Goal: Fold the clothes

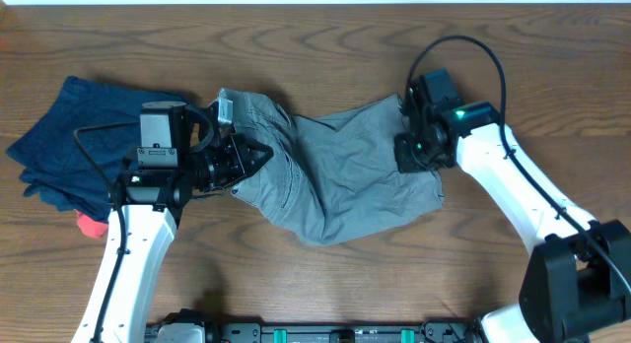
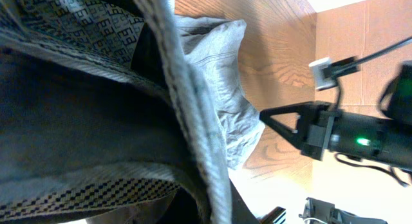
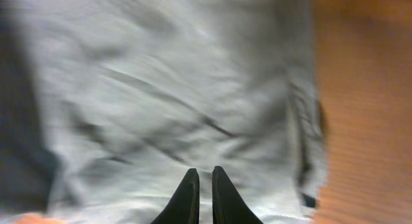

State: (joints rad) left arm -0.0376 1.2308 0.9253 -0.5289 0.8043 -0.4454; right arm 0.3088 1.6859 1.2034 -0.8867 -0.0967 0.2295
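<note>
The waistband (image 2: 187, 114) of the shorts (image 1: 345, 175) hangs right before the left wrist camera, as a thick grey stitched edge. Its lining (image 2: 84, 24) is a lighter weave with small angular marks repeated in rows; no word can be read on it. The cloth hides the fingers of the left gripper (image 1: 258, 153) in that view. From above they meet in 1 point at the left end of the shorts, closed on the cloth.

The right gripper (image 3: 203, 179) shows 2 black pointed fingers almost together, with only a thin slit between them, above blurred grey cotton. I cannot tell whether they pinch any cloth. From above, it stands at the right end of the shorts.

The shorts lie soft and crumpled in the middle of the wooden table (image 1: 325, 37). Their long axis runs left to right, with the waistband end toward the left arm. Farther left lies a folded navy garment (image 1: 69, 136), with a small red cloth (image 1: 91, 225) at its near edge.
</note>
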